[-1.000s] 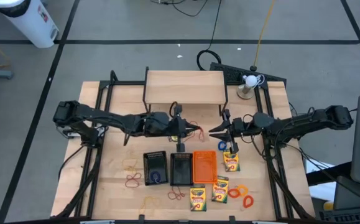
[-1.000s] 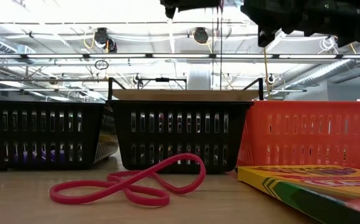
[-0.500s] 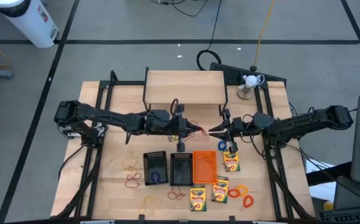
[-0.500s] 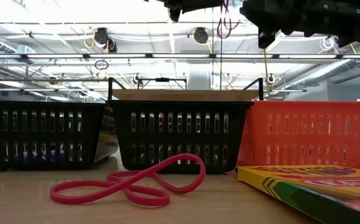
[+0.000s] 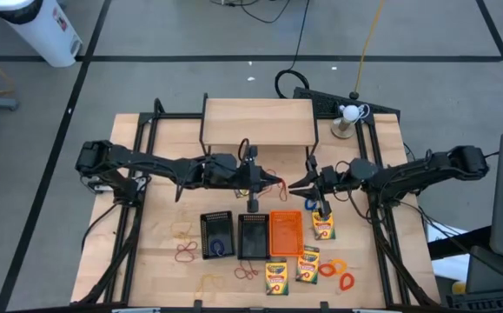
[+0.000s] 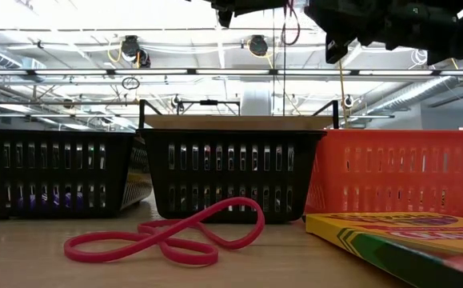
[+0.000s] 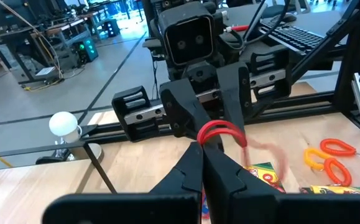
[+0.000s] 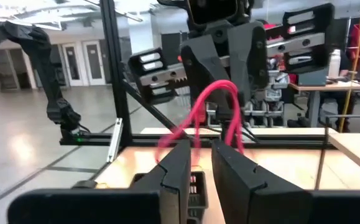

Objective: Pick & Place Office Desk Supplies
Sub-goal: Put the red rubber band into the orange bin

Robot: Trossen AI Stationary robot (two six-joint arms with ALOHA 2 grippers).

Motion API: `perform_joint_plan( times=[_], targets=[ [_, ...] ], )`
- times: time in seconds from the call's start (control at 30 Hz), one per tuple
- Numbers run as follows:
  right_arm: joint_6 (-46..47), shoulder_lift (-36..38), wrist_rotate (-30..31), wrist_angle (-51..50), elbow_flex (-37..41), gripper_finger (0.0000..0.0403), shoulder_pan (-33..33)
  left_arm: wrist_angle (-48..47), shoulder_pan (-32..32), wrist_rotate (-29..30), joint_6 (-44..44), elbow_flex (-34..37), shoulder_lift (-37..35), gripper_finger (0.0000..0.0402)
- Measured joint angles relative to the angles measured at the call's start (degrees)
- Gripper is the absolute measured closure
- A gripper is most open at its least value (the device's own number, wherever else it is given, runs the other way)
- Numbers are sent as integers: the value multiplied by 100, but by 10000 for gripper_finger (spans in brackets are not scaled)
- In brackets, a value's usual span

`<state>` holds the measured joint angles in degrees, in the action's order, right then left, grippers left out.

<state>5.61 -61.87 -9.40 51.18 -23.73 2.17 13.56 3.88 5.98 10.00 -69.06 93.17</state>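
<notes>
Left gripper (image 5: pixel 273 183), mid-frame in the high view, is pinched tight on a red rubber band (image 7: pixel 220 132) that dangles from its tips, up above the trays. Facing it from the right, the right gripper (image 5: pixel 294 185) has its fingers only narrowly parted, and I can't tell whether they touch that band. Below them sit the left black tray (image 5: pixel 217 236) with a blue band inside, the middle black tray (image 5: pixel 252 236) and the orange tray (image 5: pixel 286 232). By my reckoning, plenty remains: crayon boxes (image 5: pixel 322 226) and loose bands (image 5: pixel 335 271) lie on the table toward the lower right.
</notes>
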Motion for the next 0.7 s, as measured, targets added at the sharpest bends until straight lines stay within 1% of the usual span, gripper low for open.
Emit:
perform_joint_plan(
  times=[0.7],
  targets=[
    [124, -65, 6, 31, 0, 343, 20, -2, 0, 4, 0, 0, 0, 401]
  ],
)
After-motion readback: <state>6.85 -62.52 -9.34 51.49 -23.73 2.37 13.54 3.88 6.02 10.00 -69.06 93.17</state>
